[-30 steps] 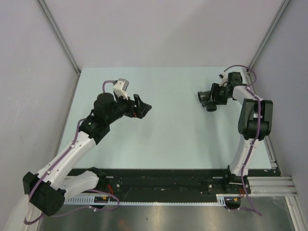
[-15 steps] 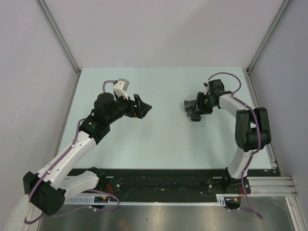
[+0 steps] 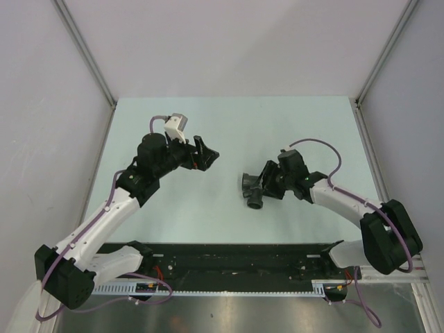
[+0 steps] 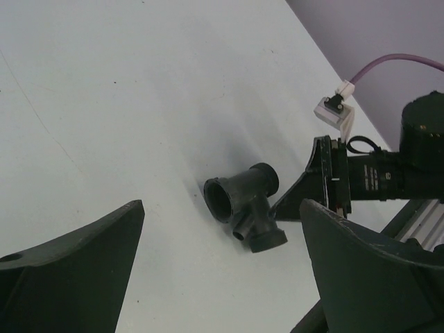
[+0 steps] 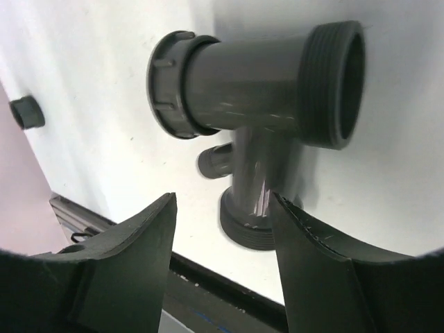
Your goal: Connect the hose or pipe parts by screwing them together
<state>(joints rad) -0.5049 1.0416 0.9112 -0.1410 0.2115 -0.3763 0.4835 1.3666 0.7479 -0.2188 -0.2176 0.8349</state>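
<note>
A dark grey branched pipe fitting [image 3: 253, 189] [image 4: 246, 208] lies near the middle of the table. In the right wrist view the fitting [image 5: 257, 69] shows a threaded mouth, a collared end, a down-pointing stem and a small spigot. My right gripper [image 3: 268, 184] [image 5: 223, 198] straddles the stem. Its right finger [image 5: 326, 263] lies against the stem, and a gap shows on the left finger's [image 5: 132, 257] side. My left gripper [image 3: 207, 154] [image 4: 222, 205] hovers wide open and holds nothing, a hand's width left of the fitting.
The pale table [image 3: 208, 125] has grey walls on three sides and a black rail [image 3: 229, 260] along the near edge. A small dark stub [image 5: 26, 112] sits far off in the right wrist view; I cannot tell what it is.
My right arm has swung from the far right corner toward the middle and nearer, and the fitting came with it. The left arm has hardly moved.
</note>
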